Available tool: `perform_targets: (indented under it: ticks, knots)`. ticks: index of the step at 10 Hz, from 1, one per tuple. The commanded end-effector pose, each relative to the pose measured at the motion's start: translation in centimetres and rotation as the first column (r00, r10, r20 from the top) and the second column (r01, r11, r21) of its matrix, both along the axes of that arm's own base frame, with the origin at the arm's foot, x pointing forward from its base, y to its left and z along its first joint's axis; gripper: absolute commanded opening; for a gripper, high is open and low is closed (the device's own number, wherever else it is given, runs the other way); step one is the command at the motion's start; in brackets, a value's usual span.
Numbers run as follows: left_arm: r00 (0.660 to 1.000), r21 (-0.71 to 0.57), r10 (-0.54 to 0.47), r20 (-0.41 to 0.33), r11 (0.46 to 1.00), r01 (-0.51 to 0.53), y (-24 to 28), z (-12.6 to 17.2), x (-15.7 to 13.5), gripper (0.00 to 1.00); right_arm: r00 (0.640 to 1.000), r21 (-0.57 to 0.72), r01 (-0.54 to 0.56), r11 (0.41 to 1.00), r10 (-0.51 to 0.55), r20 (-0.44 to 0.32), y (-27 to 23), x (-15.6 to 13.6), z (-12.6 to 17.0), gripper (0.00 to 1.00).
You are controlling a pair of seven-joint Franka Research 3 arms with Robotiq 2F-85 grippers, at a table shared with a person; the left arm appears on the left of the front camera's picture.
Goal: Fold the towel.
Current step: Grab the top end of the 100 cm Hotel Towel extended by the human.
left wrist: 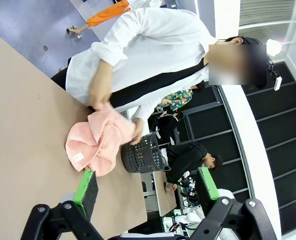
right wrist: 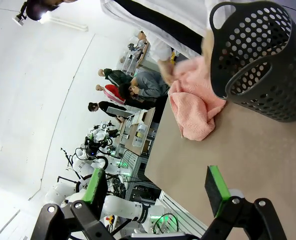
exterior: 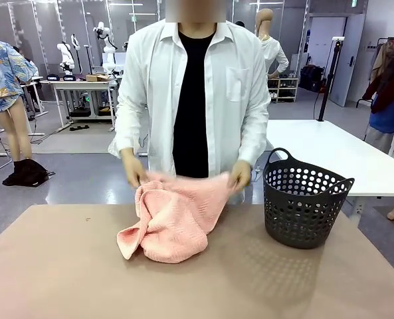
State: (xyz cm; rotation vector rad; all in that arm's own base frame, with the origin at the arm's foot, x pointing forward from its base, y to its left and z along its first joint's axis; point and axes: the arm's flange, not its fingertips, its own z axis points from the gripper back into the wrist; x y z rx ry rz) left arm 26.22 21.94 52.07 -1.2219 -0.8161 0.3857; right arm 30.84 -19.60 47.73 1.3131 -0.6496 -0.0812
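The salmon-pink towel lies crumpled on the brown table at its far edge, with the person's two hands gripping its upper corners. It appears again as a bunched heap in the left wrist view and beside the basket in the right wrist view. My left gripper hangs open well short of the towel, nothing between its green-padded fingers. My right gripper is open too, away from the towel, its fingers empty.
A dark perforated laundry basket with handles stands on the table to the right of the towel. The person in a white shirt stands at the far side. Bare tabletop stretches across the near half.
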Motion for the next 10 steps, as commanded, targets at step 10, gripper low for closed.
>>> perform_targets:
  ticks: [10]
  knots:
    - [1.000, -0.009, -0.003, 0.019, 1.000, 0.003, 0.02, 0.13, 0.25, 1.00, 1.000, 0.008, 0.000, 1.000, 0.000, 0.008, -0.03, 0.12, 0.08, 1.00]
